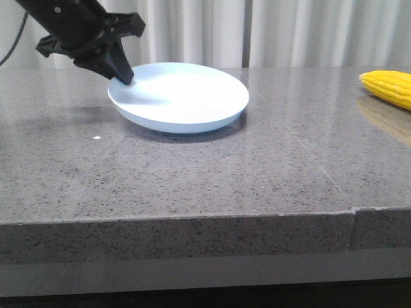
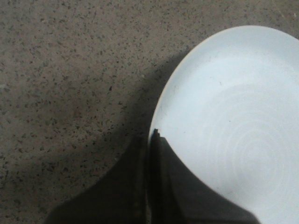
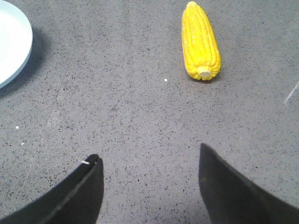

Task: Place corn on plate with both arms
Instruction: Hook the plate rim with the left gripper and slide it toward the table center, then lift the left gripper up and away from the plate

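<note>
Big grey speckled stone table [image 1: 192, 186] fills the front view, its front edge running across the lower third with a seam at lower right.

On it, upper centre, sits the plate [image 1: 180, 102], pale blue-white, shallow, nothing on it. The left gripper [image 1: 125, 76] comes in from the upper left with its fingers pressed together on the plate's far-left rim. The left wrist view shows the two dark fingers meeting right at that rim with no gap, so it looks clamped on the plate's edge.

Over at the far right edge of the frame, the corn [image 1: 390, 87], partly cut off by the border, lies flat on the stone, well apart from the plate. In the right wrist view it sits in the upper middle, pale stem end facing the camera.

The right gripper [image 3: 149, 177] is spread wide, empty, with bare stone between its fingers and the cob.

Judgement on handling: the cob looks stiff and light, but round and tapered, so it may roll. Best taken across its thick middle. The plate looks rigid and smooth and could slide if pulled by the rim.

Room is generous: open stone between cob and plate, though the cob lies close to the frame's right limit.
</note>
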